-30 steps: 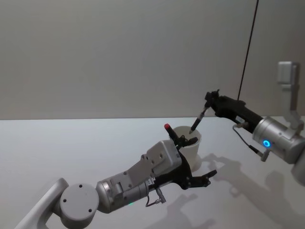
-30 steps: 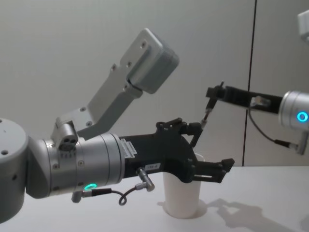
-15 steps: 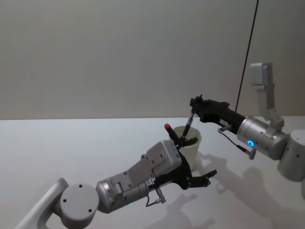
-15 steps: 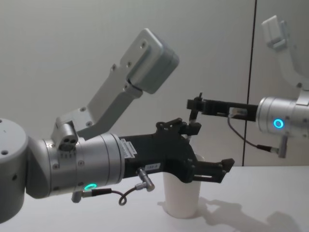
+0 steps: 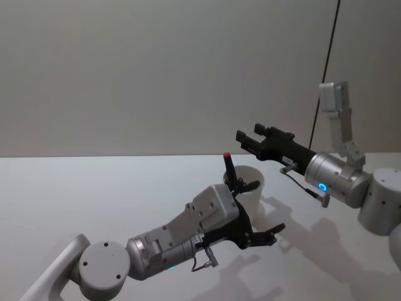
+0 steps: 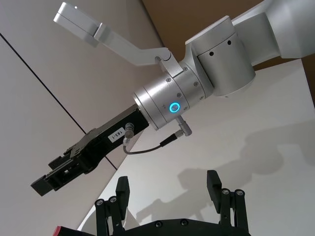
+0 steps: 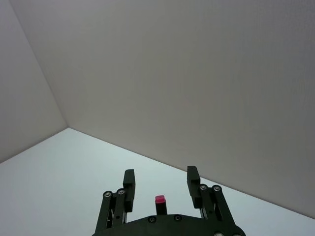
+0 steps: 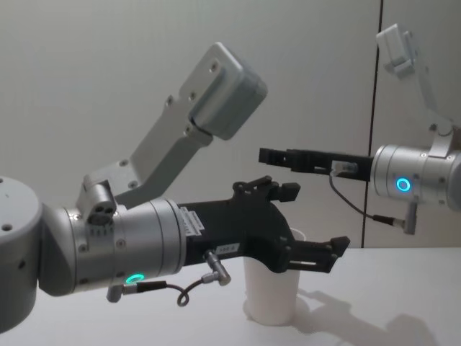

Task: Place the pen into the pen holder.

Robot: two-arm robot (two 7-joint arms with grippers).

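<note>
Pen (image 5: 229, 167) upright in pen holder (image 5: 252, 195), red cap just below right gripper (image 5: 245, 139) fingers, which are spread, empty; left gripper (image 5: 262, 210) fingers splayed on near side of cup, not visibly pressing; paper cup likely light, crushable, tippy; grip low on wall, gently.

The pen holder (image 5: 250, 191) stands on the surface (image 5: 94, 194), right of centre. The pen (image 5: 229, 166) stands in it, its top end above the rim. The left pincer (image 5: 262, 212) sits on the near side of the holder, fingers spread. The right pincer (image 5: 247, 140) hovers above the holder, fingers apart and holding nothing.
</note>
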